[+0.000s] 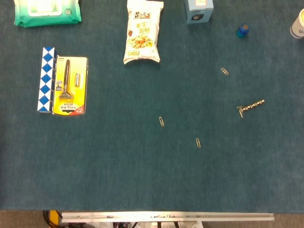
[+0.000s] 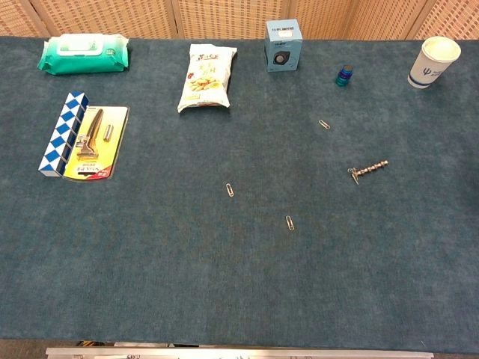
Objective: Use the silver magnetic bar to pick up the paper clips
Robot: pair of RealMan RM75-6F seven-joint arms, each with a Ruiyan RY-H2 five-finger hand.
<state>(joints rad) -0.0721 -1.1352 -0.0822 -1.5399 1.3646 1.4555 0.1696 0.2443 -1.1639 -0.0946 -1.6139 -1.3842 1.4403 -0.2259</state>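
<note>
No robot hand is seen, so its state cannot be told. Bar (image 1: 251, 108) is judged thin, stiff, light; best pinched mid-length. Clips (image 1: 162, 121) lie loose.

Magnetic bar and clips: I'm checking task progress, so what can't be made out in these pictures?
- Magnetic bar: whether a clip clings to its left end is too small to tell, either view.
- Both hands: outside both views.
- Paper cup: cut by head view's right edge.

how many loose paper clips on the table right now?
3 loose: paper clip nearest the blue bottle, one mid-table, one nearest the front edge. What looks like a fourth clings to the silver magnetic bar.
</note>
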